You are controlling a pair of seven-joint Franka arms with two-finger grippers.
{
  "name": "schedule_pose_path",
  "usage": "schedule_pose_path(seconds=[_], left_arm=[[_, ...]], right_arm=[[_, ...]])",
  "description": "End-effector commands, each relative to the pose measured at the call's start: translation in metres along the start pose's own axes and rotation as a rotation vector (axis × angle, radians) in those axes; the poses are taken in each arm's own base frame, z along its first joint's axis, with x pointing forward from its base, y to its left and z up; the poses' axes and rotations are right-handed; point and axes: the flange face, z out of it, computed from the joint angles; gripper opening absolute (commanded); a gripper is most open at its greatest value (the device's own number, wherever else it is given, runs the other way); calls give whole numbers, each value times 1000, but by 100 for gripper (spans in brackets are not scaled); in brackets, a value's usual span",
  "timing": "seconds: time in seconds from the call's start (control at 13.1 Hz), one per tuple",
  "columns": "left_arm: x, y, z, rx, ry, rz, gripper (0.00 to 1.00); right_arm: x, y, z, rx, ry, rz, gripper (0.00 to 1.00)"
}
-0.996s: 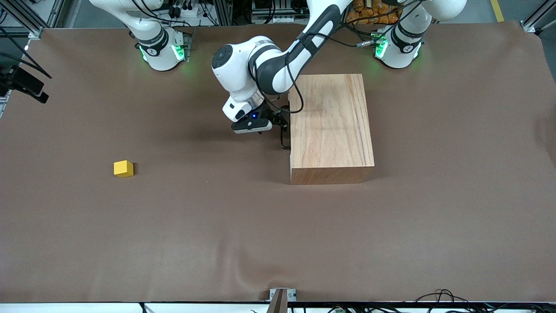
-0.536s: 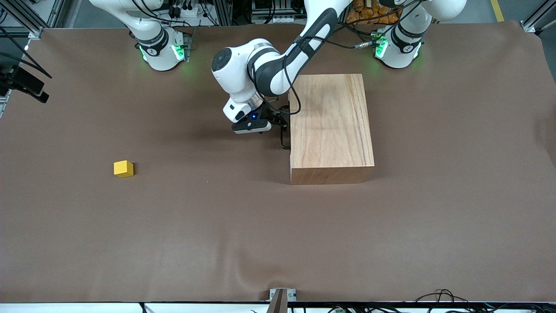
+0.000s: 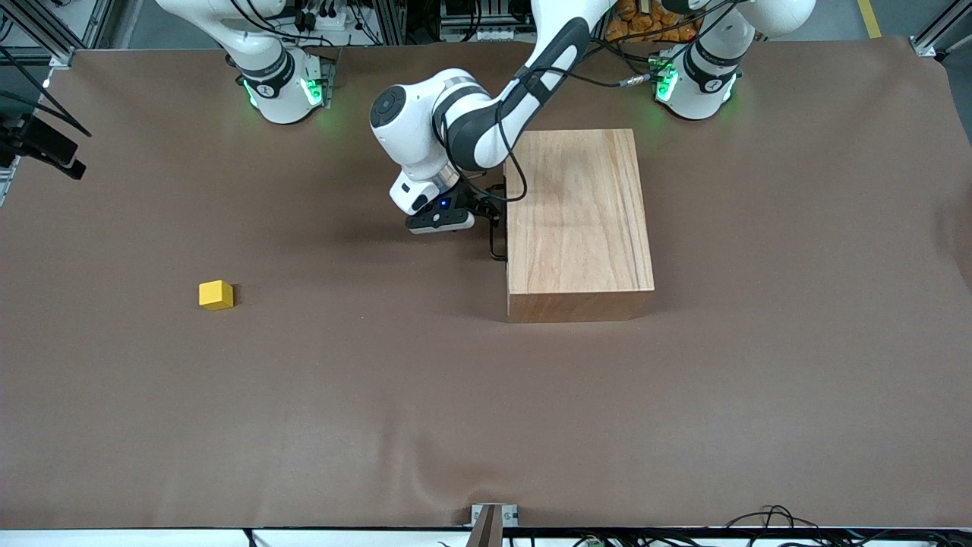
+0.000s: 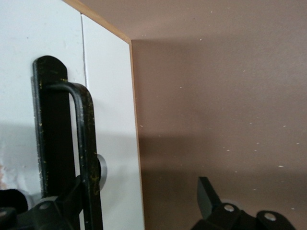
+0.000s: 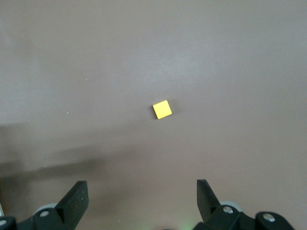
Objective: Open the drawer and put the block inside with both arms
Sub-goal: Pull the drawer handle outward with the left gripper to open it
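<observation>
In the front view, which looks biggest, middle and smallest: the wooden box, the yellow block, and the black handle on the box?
1. wooden box, by far the biggest.
2. black handle; only a thin strip shows beside the left gripper, so its true size is unsure.
3. yellow block, smallest.

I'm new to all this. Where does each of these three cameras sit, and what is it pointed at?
Front view: high across the table, facing both arms' bases; it shows the wooden box, the yellow block and the left hand at the drawer handle.
Left wrist view: on the left arm's wrist, close to the white drawer front, its open fingers either side of the black handle.
Right wrist view: on the right wrist, looking down at the block, between open fingers.
Shared: front and right wrist views both show the block.
</observation>
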Motion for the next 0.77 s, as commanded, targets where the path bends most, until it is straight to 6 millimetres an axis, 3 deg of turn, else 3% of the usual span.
schedule_pose_path(seconds=[0.0, 0.69], left_arm=[[-4, 11, -13, -60, 8, -29, 100], [-5, 23, -27, -189, 2, -69, 100]], right_arm=[[0, 2, -2, -16, -1, 2, 100], [0, 3, -2, -15, -1, 3, 100]])
